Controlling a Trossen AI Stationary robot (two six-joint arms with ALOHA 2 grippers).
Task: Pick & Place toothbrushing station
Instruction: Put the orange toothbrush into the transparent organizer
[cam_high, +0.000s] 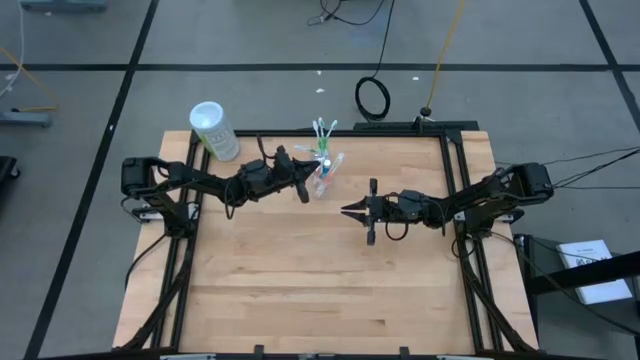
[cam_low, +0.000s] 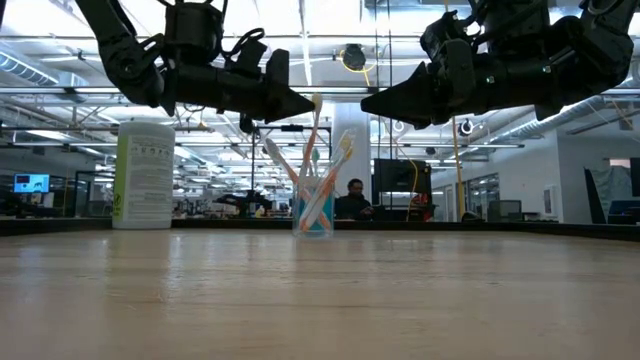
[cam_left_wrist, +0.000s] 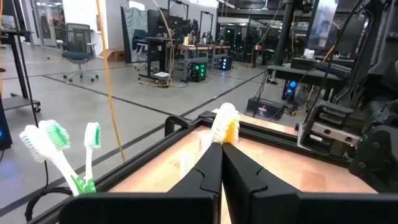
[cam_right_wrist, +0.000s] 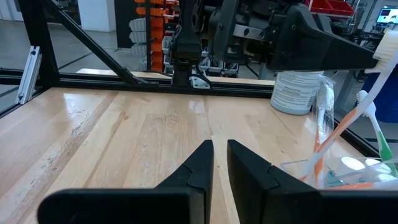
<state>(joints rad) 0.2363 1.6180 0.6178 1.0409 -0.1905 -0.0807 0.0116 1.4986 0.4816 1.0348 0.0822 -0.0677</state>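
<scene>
Clear plastic cup (cam_high: 324, 178) near the table's (cam_high: 320, 290) far edge holds slim white toothbrushes (cam_high: 324, 130), light, tippy, best gripped mid-handle; left end effector (cam_high: 302, 192) pressed together on an orange-bristled toothbrush (cam_left_wrist: 225, 122), right end effector (cam_high: 350, 210) nearly closed, empty, nearby.

The clear plastic cup (cam_low: 314, 212) holds white toothbrushes (cam_low: 318, 160) with green and orange accents, and something blue, perhaps toothpaste, sits low inside it. The canister (cam_low: 144, 174) is white with green print and a pale lid. Both arms and their grippers, left (cam_high: 303, 190) and right (cam_high: 352, 210), are black against the light, streaky-grained wooden table (cam_high: 300, 290).
</scene>
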